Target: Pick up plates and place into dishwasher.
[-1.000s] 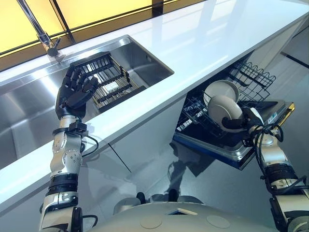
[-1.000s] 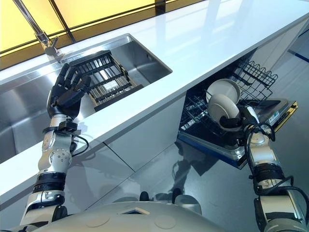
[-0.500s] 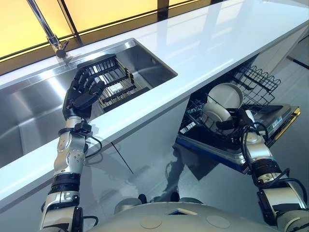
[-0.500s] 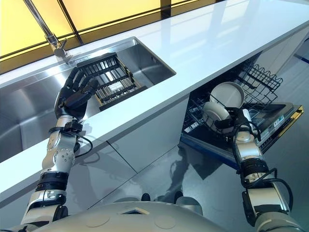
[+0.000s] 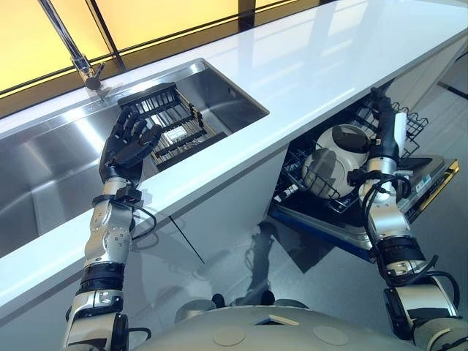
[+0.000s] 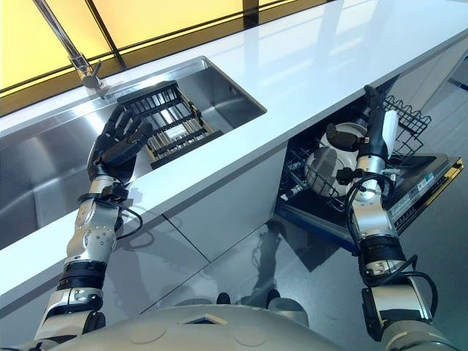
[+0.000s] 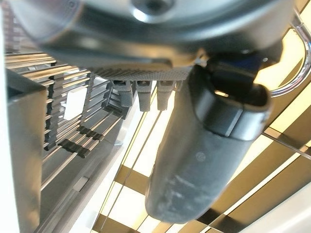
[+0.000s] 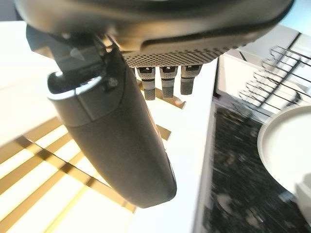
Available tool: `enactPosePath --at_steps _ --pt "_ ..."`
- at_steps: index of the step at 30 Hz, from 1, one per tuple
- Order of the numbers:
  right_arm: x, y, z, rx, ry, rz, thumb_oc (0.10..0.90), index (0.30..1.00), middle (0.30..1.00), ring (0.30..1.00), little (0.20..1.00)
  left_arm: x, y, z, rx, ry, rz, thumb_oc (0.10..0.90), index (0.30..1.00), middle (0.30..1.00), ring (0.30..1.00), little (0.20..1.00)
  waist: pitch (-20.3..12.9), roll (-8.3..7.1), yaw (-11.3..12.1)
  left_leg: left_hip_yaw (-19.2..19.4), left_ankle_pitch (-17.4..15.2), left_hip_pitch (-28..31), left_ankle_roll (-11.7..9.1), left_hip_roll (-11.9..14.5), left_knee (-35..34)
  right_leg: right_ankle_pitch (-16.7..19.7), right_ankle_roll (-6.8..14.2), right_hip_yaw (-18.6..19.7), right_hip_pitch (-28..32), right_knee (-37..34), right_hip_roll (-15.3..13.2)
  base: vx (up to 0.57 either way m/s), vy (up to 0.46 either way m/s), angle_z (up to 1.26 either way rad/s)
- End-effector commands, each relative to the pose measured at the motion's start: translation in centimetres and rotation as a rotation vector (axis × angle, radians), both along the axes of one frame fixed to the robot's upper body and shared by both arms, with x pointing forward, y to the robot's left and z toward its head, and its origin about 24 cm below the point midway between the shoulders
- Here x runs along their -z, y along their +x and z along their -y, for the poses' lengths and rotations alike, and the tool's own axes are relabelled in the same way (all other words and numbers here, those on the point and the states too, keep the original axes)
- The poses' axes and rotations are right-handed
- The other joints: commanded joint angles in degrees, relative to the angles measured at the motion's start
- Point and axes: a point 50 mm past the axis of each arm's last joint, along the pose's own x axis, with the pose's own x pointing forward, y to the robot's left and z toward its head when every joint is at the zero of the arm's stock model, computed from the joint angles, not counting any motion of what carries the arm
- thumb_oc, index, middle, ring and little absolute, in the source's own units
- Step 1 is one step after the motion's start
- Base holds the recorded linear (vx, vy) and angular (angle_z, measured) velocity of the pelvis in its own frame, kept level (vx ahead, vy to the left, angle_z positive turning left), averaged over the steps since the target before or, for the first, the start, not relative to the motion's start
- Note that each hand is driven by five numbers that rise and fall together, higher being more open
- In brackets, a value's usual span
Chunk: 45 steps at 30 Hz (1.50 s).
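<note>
Right eye view: plates (image 6: 323,162) racked, no legible writing.

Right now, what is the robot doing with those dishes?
The robot is loading plates into the dishwasher rack under the counter. Two white plates stand in the rack, and the right hand is raised above them, open, holding nothing. The left hand hovers open over the sink, in front of a black dish rack by the tap.
</note>
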Motion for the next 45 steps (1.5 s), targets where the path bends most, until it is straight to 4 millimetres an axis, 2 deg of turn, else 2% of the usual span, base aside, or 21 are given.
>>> enactPosePath --at_steps 1,6,8,10,11,17,21,26,31,39,45 --pt "-4.6 -0.2 0.8 -0.017 0.016 0.266 0.8 0.9 0.9 0.9 0.9 -2.0 0.8 0.1 0.044 0.044 0.123 0.8 0.9 0.9 0.9 0.9 -5.88 0.31 0.11 1.0 -4.49 -0.73 0.52 -0.93 0.36 -5.14 1.65 -2.42 0.03 1.33 2.14 -0.01 0.013 -0.03" --pt "-3.5 -1.6 2.0 0.051 0.183 0.321 0.8 0.9 0.9 0.9 0.9 -1.7 0.2 -0.4 0.024 0.042 0.125 0.8 0.9 0.9 0.9 0.9 -5.69 0.44 -0.38 1.35 -4.57 -0.77 0.68 -0.83 0.36 -5.23 1.65 -2.11 -0.3 1.62 2.09 -0.01 0.014 -0.05" --pt "-2.2 -2.8 3.1 0.131 0.324 0.339 0.8 0.9 0.9 0.9 0.9 -1.5 -0.2 -0.7 0.01 0.043 0.124 0.8 0.9 0.9 0.9 0.9 -5.67 0.55 -0.73 1.67 -4.59 -0.89 0.76 -0.75 0.36 -5.38 1.73 -1.74 -0.49 1.9 2.06 0.0 0.0 0.0" --pt "0.1 -4.3 4.5 0.252 0.522 0.347 0.8 0.9 0.9 0.9 0.9 -1.2 -0.6 -1.3 -0.01 0.039 0.124 0.8 0.9 0.9 0.9 0.9 -5.54 0.71 -1.2 2.06 -4.65 -1.01 0.85 -0.65 0.36 -5.48 1.81 -1.49 -0.81 2.23 2.02 -0.01 0.016 0.0" --pt "1.0 -4.7 4.7 0.283 0.567 0.337 0.8 0.9 0.9 0.9 0.9 -1.2 -0.7 -1.3 -0.017 0.038 0.123 0.8 0.9 0.9 0.9 0.9 -5.51 0.79 -1.39 2.15 -4.65 -1.06 0.92 -0.6 0.36 -5.48 1.79 -1.42 -0.97 2.33 2.01 0.0 0.0 0.0" --pt "5.1 -6.1 4.1 0.364 0.708 0.218 0.8 0.9 0.9 0.9 0.9 -0.7 -1.5 -2.2 -0.056 0.015 0.122 0.8 0.9 0.9 0.9 0.9 -5.12 1.3 -1.94 2.53 -4.59 -1.12 1.14 -0.61 0.36 -5.56 1.44 -1.11 -1.58 2.82 1.93 -0.01 0.02 -0.08" --pt "6.9 -6.4 3.4 0.379 0.811 0.168 0.8 0.9 0.9 0.9 0.9 -0.6 -1.6 -2.5 -0.07 0.008 0.119 0.8 0.9 0.9 0.9 0.9 -4.9 1.47 -1.97 2.71 -4.67 -1.06 1.25 -0.68 0.36 -5.61 1.29 -1.05 -1.69 2.95 1.85 0.0 0.017 -0.05" --pt "8.0 -6.2 1.8 0.306 0.827 0.1 0.8 0.9 0.9 0.9 0.9 -0.6 -1.7 -2.5 -0.078 0.011 0.122 0.8 0.9 0.9 0.9 0.9 -4.62 1.68 -1.92 2.45 -4.56 -1.1 1.44 -0.8 0.36 -6.03 1.09 -1.17 -1.89 3.68 1.73 0.0 0.0 0.0" --pt "8.4 -6.2 0.5 0.229 0.764 0.038 0.8 0.9 0.9 0.9 0.9 -0.7 -1.8 -2.4 -0.089 0.015 0.124 0.8 0.9 0.9 0.9 0.9 -4.36 1.83 -2.04 2.23 -4.42 -1.19 1.55 -0.96 0.36 -6.54 0.95 -1.36 -2.09 4.5 1.61 0.0 0.0 0.0" --pt "7.3 -6.0 -0.7 0.125 0.612 0.033 0.8 0.9 0.9 0.9 0.9 -0.7 -2.1 -2.2 -0.105 0.014 0.12 0.8 0.9 0.9 0.9 0.9 -3.98 1.94 -2.14 1.78 -4.22 -1.29 1.76 -1.19 0.36 -6.76 0.91 -1.51 -2.11 4.86 1.5 0.0 0.0 0.0" --pt "9.1 -6.4 -1.9 0.074 0.719 -0.074 0.8 0.9 0.9 0.9 0.9 -0.4 -2.4 -2.3 -0.116 0.011 0.12 0.8 0.9 0.9 0.9 0.9 -3.93 1.97 -2.3 1.61 -4.19 -1.51 1.78 -1.35 0.36 -7.12 0.87 -1.36 -2.13 5.06 1.5 0.0 0.0 0.0"
